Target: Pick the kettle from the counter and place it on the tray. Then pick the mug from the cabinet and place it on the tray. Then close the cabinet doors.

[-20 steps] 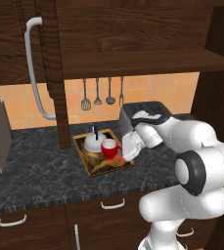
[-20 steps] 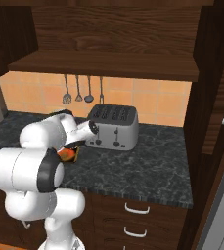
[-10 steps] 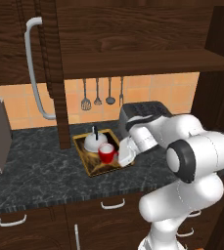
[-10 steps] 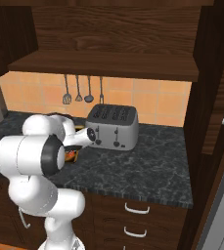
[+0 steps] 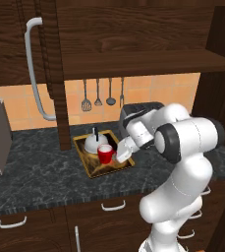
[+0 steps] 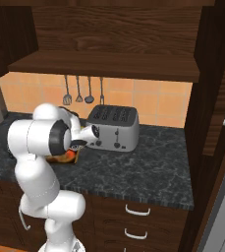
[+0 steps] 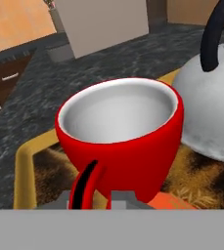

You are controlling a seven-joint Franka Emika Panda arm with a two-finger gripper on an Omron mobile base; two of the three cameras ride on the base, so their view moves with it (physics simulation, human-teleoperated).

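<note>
Marbled grey-black stone makes up the desk [image 5: 40,172], which runs under a dark brown wooden wall cabinet [image 5: 133,34] with a plank shelf. One dark wood-grain cabinet door [image 5: 30,54] stands swung open at the left, its long silver-grey bar handle [image 5: 35,74] curving down the panel. Behind the desk the wall is orange tile, and four dark utensils [image 5: 98,93] hang there in a row. A boxy silver toaster [image 6: 113,128] sits towards the back, and brown lower drawers [image 6: 133,216] with small curved handles line the front.

On the desk lies the flat rectangular tray with a golden-yellow rim [image 5: 87,165]. The small glossy red mug [image 5: 104,154] stands upright on it, white inside, its handle turned towards the hand camera. Just beside it, also on the tray, sits the squat silver-white dome kettle with a thin dark handle [image 5: 93,142].

The white arm's gripper [image 5: 118,155] reaches down at the mug's side. Its jaws stand narrow at the mug's handle [image 7: 84,183], though I cannot tell whether they are pinching it or have let go.
</note>
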